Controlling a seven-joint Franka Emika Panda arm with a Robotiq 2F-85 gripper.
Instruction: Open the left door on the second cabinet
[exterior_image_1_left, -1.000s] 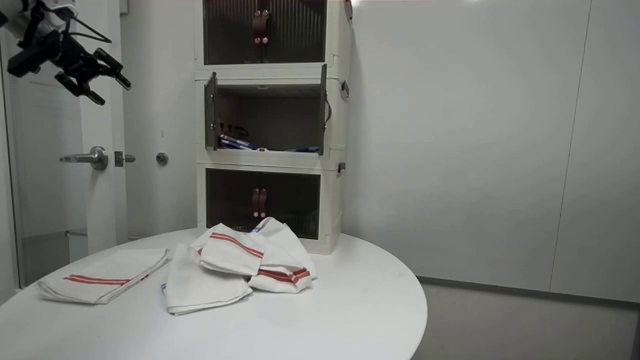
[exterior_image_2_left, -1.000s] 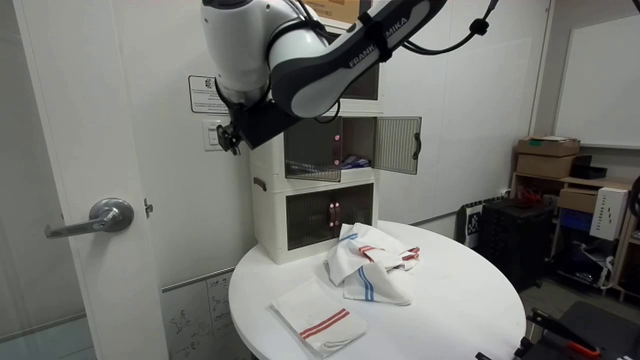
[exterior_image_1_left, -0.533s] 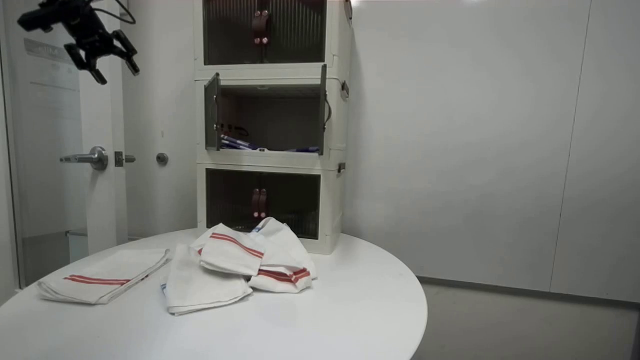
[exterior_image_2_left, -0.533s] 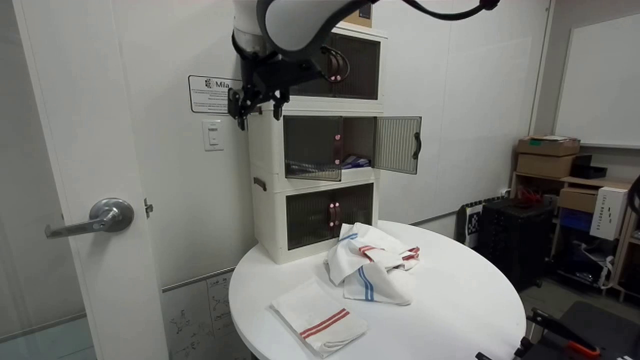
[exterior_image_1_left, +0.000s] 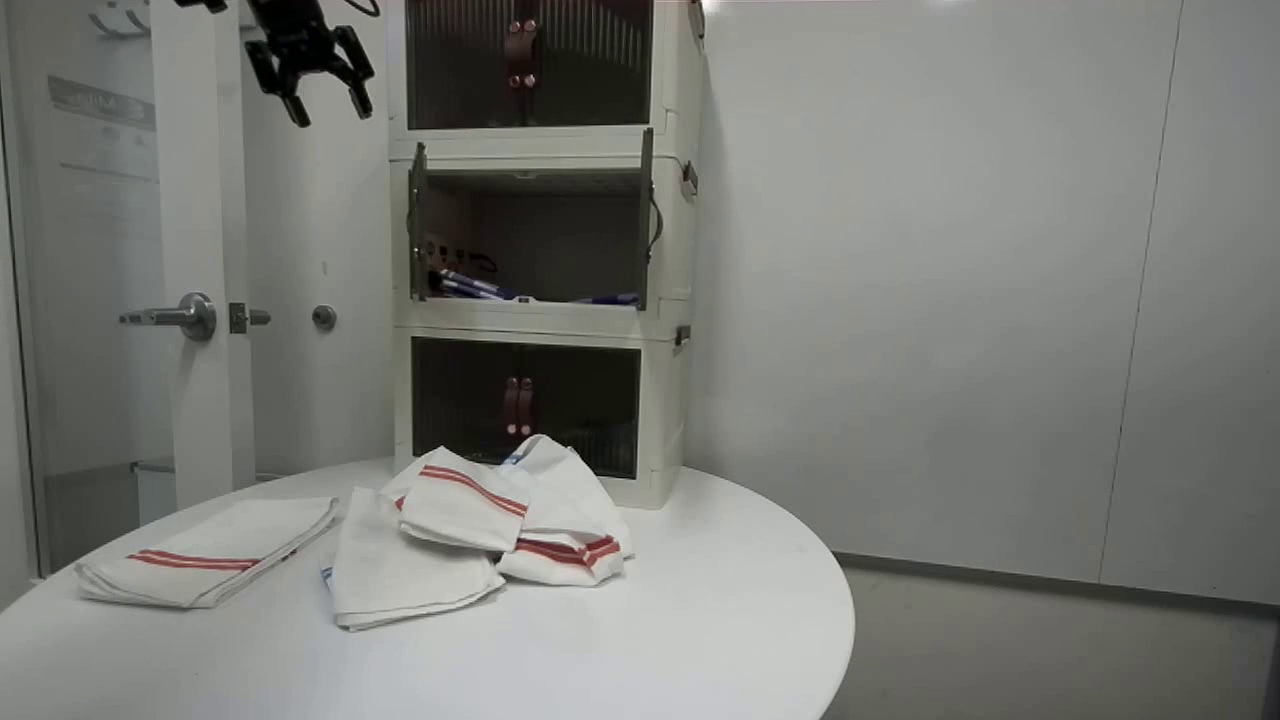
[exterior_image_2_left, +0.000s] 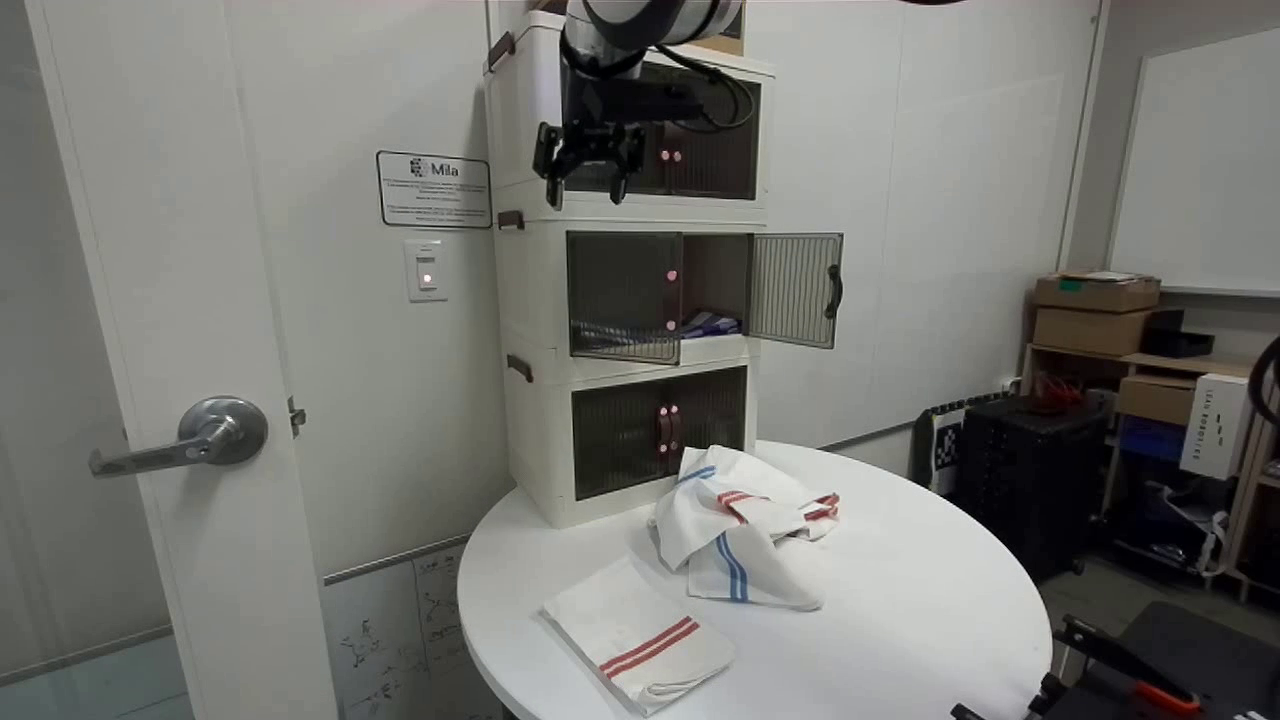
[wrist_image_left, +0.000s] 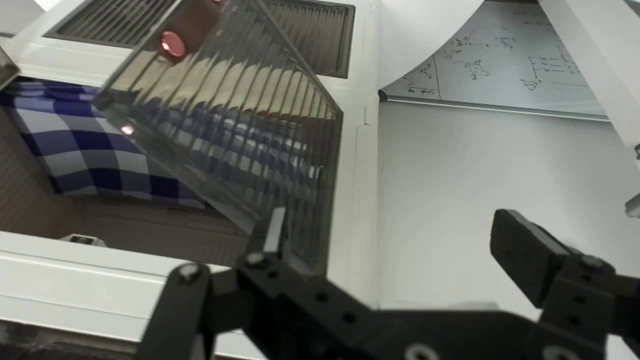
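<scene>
1. The pincer (exterior_image_2_left: 586, 199) hangs higher than the left door (exterior_image_2_left: 625, 297) and apart from it, fingers (wrist_image_left: 530, 257) spread wide.
2. The left door stands swung outward on the second cabinet (exterior_image_1_left: 530, 317), the middle unit of the stack (exterior_image_2_left: 535, 300).
3. The cabinet's right door (exterior_image_2_left: 797, 290) is swung out too; a blue-and-white checked cloth (wrist_image_left: 95, 140) lies inside.
4. Striped towels (exterior_image_2_left: 770, 578) lie on the bench (exterior_image_2_left: 920, 600).
</scene>
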